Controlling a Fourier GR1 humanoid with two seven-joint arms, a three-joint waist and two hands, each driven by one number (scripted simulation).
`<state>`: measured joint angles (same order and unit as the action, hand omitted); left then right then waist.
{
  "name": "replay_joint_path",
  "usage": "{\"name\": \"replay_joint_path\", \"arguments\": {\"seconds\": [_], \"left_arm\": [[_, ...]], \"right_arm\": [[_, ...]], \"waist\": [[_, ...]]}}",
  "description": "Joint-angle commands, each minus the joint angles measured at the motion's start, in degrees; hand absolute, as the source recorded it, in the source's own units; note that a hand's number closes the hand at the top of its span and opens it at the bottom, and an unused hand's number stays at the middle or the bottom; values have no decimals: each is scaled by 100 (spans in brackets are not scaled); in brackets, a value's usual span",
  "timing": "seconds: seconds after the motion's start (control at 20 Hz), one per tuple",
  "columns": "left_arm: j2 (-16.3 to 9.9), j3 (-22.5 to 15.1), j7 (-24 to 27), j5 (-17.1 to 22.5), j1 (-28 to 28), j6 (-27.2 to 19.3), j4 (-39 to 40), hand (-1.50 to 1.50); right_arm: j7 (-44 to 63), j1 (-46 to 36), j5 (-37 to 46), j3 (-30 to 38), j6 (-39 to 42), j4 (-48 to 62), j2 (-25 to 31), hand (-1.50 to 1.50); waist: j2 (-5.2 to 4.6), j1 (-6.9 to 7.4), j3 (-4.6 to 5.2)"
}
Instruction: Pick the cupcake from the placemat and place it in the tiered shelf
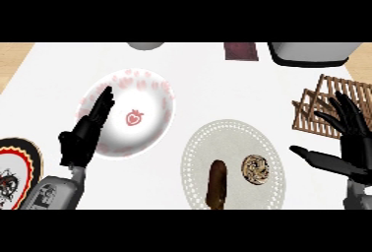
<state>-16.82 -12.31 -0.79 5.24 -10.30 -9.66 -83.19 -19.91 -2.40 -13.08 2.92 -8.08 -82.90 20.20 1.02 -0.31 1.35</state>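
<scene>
Your left hand point(87, 133) rests open over the plate point(156, 106). The cupcake point(255, 170) sits on the placemat point(232, 135) beside a brown stick point(216, 183); your open right hand point(347, 142) could knock either, or snag the shelf point(320, 106).

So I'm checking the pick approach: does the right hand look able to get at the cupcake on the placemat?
Probably yes. The right hand is open just right of the placemat, and nothing lies between it and the cupcake. The brown roll sits on the cupcake's far side.
</scene>
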Motion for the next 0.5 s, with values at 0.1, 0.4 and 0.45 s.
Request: {"name": "replay_joint_path", "arguments": {"seconds": [0.1,0.4,0.45], "left_arm": [[160,-81,94,-94,47,13,137,0],[216,-36,8,-219,-129,-20,191,0],[252,-19,-64,-166,-165,3,171,0]], "right_arm": [[862,371,556,-484,433,-306,722,-150],[2769,262,954,-801,577,-1657,1444,-150],[2999,361,971,-849,716,-1914,1597,-150]], "waist": [[-93,-4,-125],[-85,-18,-122],[-81,-34,-122]]}}
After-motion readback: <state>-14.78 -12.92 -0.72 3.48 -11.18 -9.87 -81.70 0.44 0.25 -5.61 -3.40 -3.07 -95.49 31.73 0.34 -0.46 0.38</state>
